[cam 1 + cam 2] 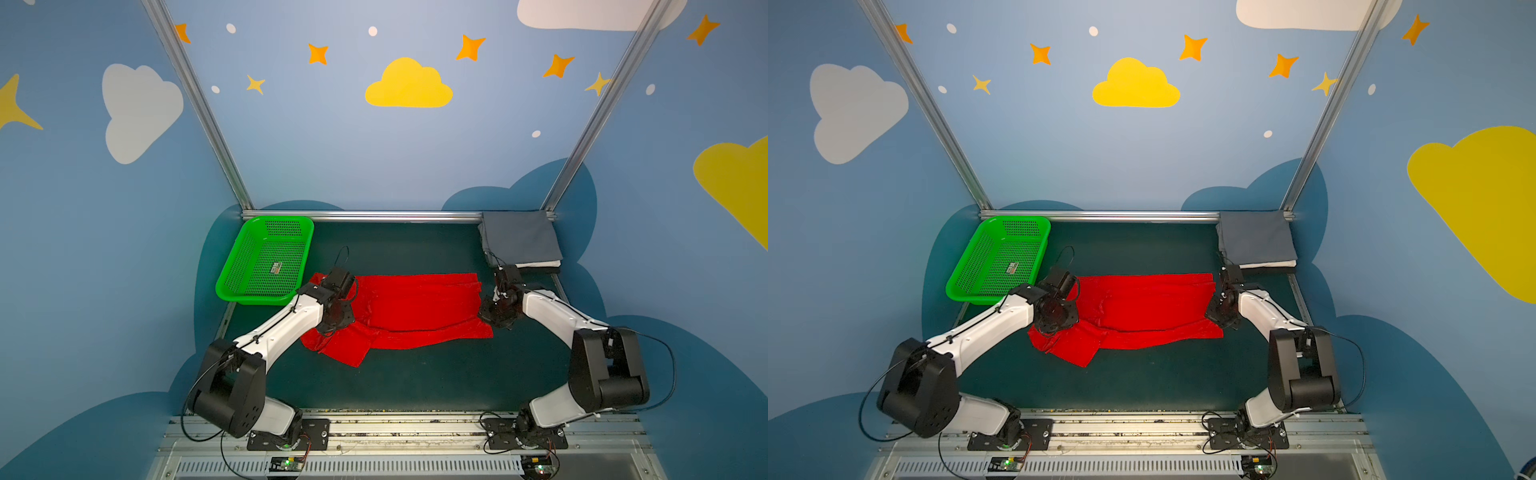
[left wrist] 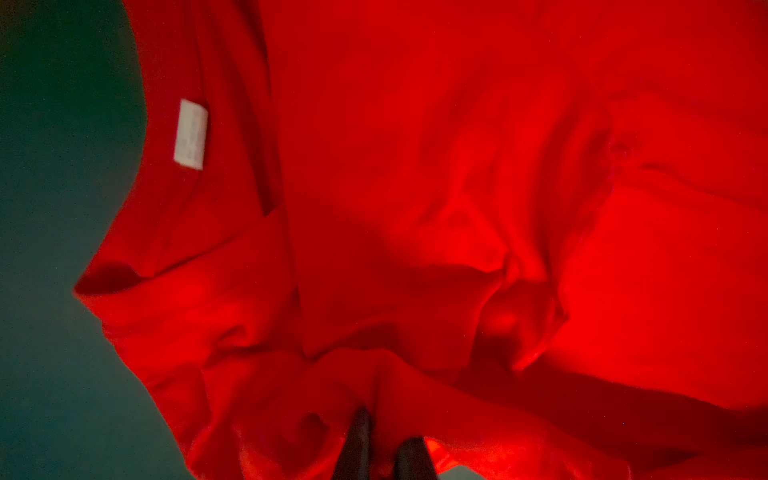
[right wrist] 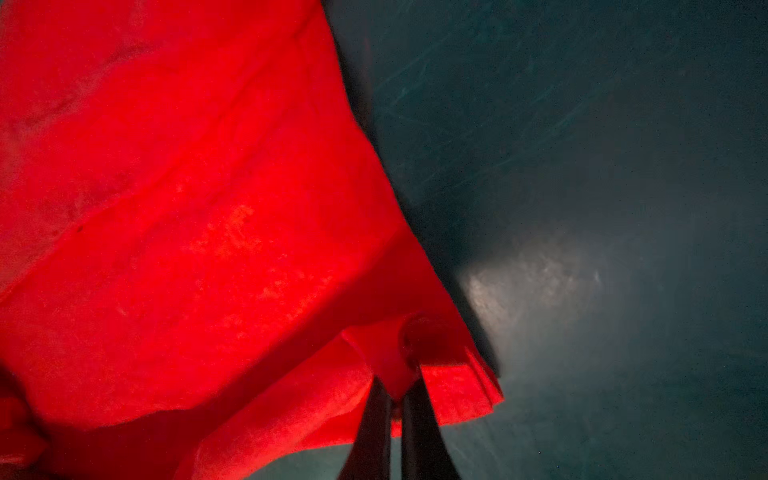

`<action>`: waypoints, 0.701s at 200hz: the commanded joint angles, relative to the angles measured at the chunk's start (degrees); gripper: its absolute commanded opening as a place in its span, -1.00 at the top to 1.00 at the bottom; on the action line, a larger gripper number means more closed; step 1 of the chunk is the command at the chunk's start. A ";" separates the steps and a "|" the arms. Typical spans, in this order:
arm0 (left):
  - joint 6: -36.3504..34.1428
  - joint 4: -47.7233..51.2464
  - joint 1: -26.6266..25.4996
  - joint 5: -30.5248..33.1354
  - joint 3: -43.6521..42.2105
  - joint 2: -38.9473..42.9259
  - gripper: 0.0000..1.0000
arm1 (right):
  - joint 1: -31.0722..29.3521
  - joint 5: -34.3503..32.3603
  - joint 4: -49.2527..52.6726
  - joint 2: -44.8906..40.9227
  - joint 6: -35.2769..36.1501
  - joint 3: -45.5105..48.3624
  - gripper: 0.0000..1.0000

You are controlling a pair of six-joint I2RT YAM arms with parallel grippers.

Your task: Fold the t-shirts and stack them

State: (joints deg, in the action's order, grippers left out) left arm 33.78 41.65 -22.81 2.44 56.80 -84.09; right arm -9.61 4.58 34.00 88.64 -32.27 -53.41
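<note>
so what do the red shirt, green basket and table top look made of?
Red t-shirt: soft knit cloth, probably cotton, matte; drapes in creases and folds.
Green basket: moulded plastic, slightly glossy; rigid walls with regular perforations.
Table top: dark green, smooth with a faint sheen and fine scratches in the right wrist view; maybe rubber or vinyl, can't tell.

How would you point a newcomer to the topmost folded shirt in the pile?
On the dark green table, go to the far right corner, across from the green basket. A pile of folded shirts sits there; the grey t-shirt is its top layer, above a white shirt and a black shirt, and unlike the red t-shirt mid-table it is folded square.
</note>
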 commanded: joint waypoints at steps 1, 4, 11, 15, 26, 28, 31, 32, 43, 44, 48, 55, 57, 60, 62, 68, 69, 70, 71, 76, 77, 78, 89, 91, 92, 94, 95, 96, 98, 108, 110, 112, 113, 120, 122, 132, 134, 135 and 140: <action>-1.74 0.06 1.58 3.44 2.52 -2.37 0.27 | 0.55 -0.01 -0.35 1.74 0.89 -1.60 1.00; -1.75 0.40 1.81 4.16 2.97 -2.65 0.21 | 0.55 0.04 -0.40 2.00 0.95 -1.60 1.00; -1.54 1.10 2.13 6.12 4.18 -3.20 0.11 | 0.63 0.03 -0.52 2.46 0.98 -1.61 1.00; -1.58 1.15 2.25 7.31 4.57 -3.18 0.04 | 0.72 0.04 -0.56 2.69 0.96 -1.61 1.00; -1.40 0.19 2.50 9.70 5.14 -2.33 -0.14 | 0.82 0.31 -0.99 3.15 0.98 -1.44 1.00; -1.36 0.01 2.55 10.11 5.16 -2.02 -0.17 | 0.82 0.40 -1.09 3.24 0.98 -1.39 1.00; -1.28 -0.27 2.53 10.55 5.17 -1.68 -0.22 | 0.89 0.50 -1.05 3.38 0.98 -1.43 1.00; -1.32 -0.31 2.56 10.60 5.21 -1.55 -0.23 | 0.90 0.51 -1.09 3.43 0.98 -1.43 1.00; -1.08 -1.07 2.58 11.45 5.19 0.05 -0.25 | 0.88 0.91 -1.21 3.79 1.03 -1.48 1.00; -1.04 -1.10 2.59 11.50 5.18 0.28 -0.25 | 0.89 0.93 -1.21 3.85 1.00 -1.50 1.00; -0.92 -1.28 2.59 11.66 5.18 0.85 -0.26 | 0.95 0.87 -1.30 3.90 0.98 -1.52 1.00; -0.74 -1.56 2.61 11.71 4.78 1.79 -0.29 | 0.98 0.89 -1.43 4.12 0.98 -1.60 1.00; -0.74 -1.61 2.60 11.69 4.61 2.26 -0.30 | 0.99 0.90 -1.40 4.16 0.98 -1.61 1.00; -0.78 -1.70 2.57 11.71 4.42 2.79 -0.33 | 0.97 0.87 -1.44 4.21 0.98 -1.61 1.00; -0.79 -1.67 2.54 11.78 4.21 3.10 -0.35 | 0.99 0.87 -1.47 4.25 0.98 -1.68 1.00; -0.62 -1.45 2.60 11.99 3.69 4.11 -0.41 | 1.08 0.87 -1.48 4.39 1.07 -1.89 1.00; -0.59 -1.38 2.60 12.03 3.55 4.29 -0.42 | 1.04 0.87 -1.48 4.46 1.07 -1.92 1.00; -0.49 -1.30 2.60 12.05 3.48 4.42 -0.42 | 1.01 0.87 -1.48 4.49 1.12 -1.99 1.00; -0.43 -1.21 2.51 12.10 3.40 4.57 -0.42 | 1.00 0.87 -1.48 4.51 1.09 -2.06 1.00; -0.21 -0.86 2.53 12.23 2.93 5.43 -0.43 | 1.15 0.95 -1.45 4.69 1.15 -2.28 1.00; -0.16 -0.78 2.56 12.23 2.82 5.61 -0.43 | 1.12 0.95 -1.47 4.74 1.15 -2.30 1.00; -0.14 -0.69 2.58 12.24 2.63 5.83 -0.43 | 1.14 0.96 -1.43 4.76 1.16 -2.39 1.00; 0.32 0.18 2.59 12.60 1.20 7.89 -0.44 | 1.21 0.96 -1.22 5.22 1.25 -3.02 1.00; 0.43 0.41 2.59 12.66 0.92 8.38 -0.45 | 1.24 1.00 -1.17 5.27 1.31 -3.20 1.00; 0.46 0.47 2.59 12.71 0.80 8.66 -0.46 | 1.25 1.02 -1.15 5.29 1.32 -3.24 1.00; 0.49 0.63 2.59 12.75 0.50 9.14 -0.48 | 1.25 1.02 -1.13 5.35 1.38 -3.34 1.00; 0.58 0.72 2.59 12.81 0.37 9.40 -0.48 | 1.26 0.99 -1.13 5.38 1.40 -3.40 1.00; 0.63 0.80 2.59 12.79 0.22 9.66 -0.48 | 1.26 0.97 -1.13 5.43 1.41 -3.43 1.00; 0.77 0.96 2.64 12.75 -0.11 10.18 -0.50 | 1.26 0.94 -1.06 5.52 1.42 -3.52 1.00; 1.03 1.73 2.59 12.48 -1.60 12.78 -0.51 | 1.25 1.09 -0.80 5.87 1.75 -4.14 1.00; 1.09 1.80 2.55 12.28 -1.95 13.33 -0.51 | 1.30 1.06 -0.72 5.92 1.88 -4.33 1.00; 1.04 1.78 2.49 11.92 -2.30 13.91 -0.51 | 1.33 1.05 -0.52 5.99 1.93 -4.40 1.00; 1.08 1.77 2.54 11.77 -2.48 14.20 -0.51 | 1.34 1.05 -0.47 6.09 1.94 -4.50 1.00; 1.19 1.65 2.60 10.64 -3.91 16.22 -0.51 | 1.34 0.86 -0.18 6.23 2.27 -4.94 1.00; 1.18 1.56 2.64 10.28 -4.18 16.63 -0.51 | 1.34 0.80 -0.01 6.33 2.36 -5.08 1.00; 1.10 0.92 2.39 7.91 -6.78 19.47 -0.51 | 1.49 0.45 0.52 6.50 2.88 -5.70 0.93; 1.29 0.79 2.41 7.51 -7.31 19.99 -0.51 | 1.51 0.37 0.60 6.53 2.97 -5.84 0.88; 1.33 0.71 2.33 7.33 -7.53 20.18 -0.51 | 1.52 0.31 0.69 6.54 3.04 -5.88 0.87; 1.71 0.55 2.24 6.48 -8.81 21.43 -0.51 | 1.64 0.26 0.80 6.54 3.17 -6.02 0.86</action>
State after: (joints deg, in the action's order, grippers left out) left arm 34.35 40.84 -20.32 12.29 52.16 -67.29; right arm -8.56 5.56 33.17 94.52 -30.72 -57.25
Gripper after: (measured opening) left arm 0.752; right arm 0.055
